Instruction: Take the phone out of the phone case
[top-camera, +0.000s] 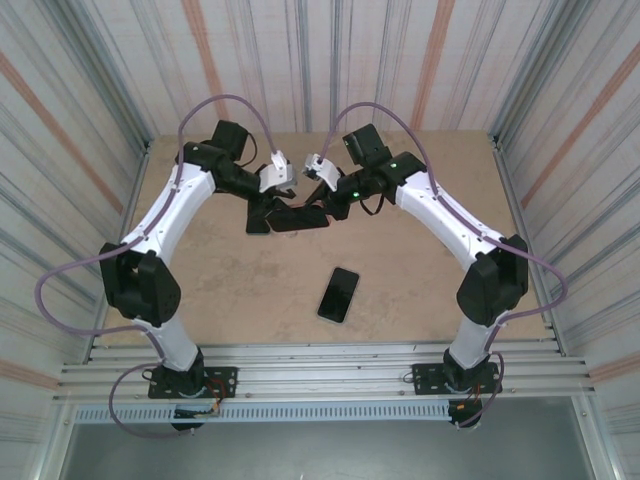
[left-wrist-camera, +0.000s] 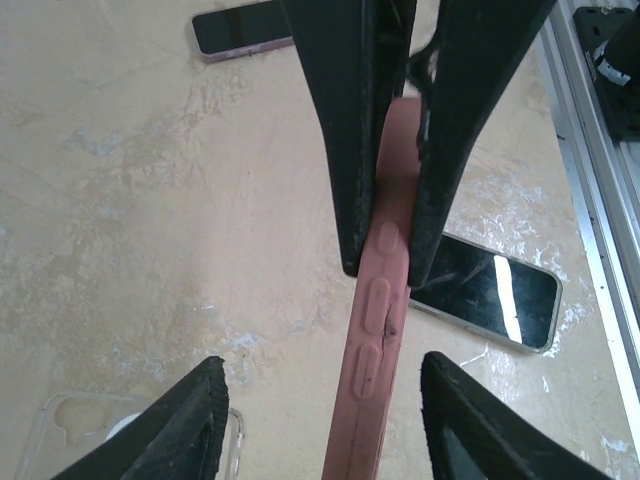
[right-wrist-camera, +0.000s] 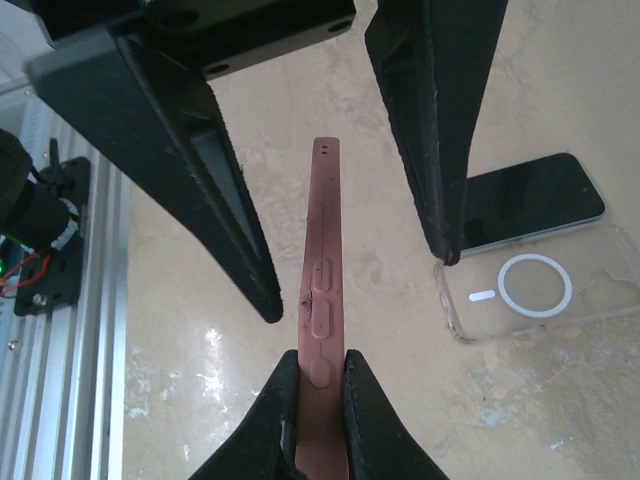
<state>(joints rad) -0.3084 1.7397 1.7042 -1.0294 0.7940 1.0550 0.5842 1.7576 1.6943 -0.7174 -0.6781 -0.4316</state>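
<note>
Evidently not finished: the right hand (right-wrist-camera: 318, 362) was clamped tight on one end of the pink case (right-wrist-camera: 322, 250). It held the case edge-on and clear of the tabletop (top-camera: 250, 310), near the far middle where the two arms met. Left hand (left-wrist-camera: 322, 362) open, its fingers (right-wrist-camera: 200, 190) astride the case with a gap on each side, touching nothing that I could see. Judged the case picked up and presented, the pulling-apart not yet done. What remained was for the left hand to take hold and work case and phone apart. Whether the phone sat inside the pink case I could not tell, as both wrist views caught it only along its buttoned edge. Overhead view gave the arms' meeting and one loose phone (top-camera: 338, 295) lying flat nearer the bases, well apart from the hands, though the hands there merged into one dark clump. Right wrist view added a clear case (right-wrist-camera: 520, 295) flat on the tabletop, with a dark-screened phone (right-wrist-camera: 530, 200) just at its far edge. Left wrist view added a pink-rimmed phone (left-wrist-camera: 245, 30) lying farther off.
</note>
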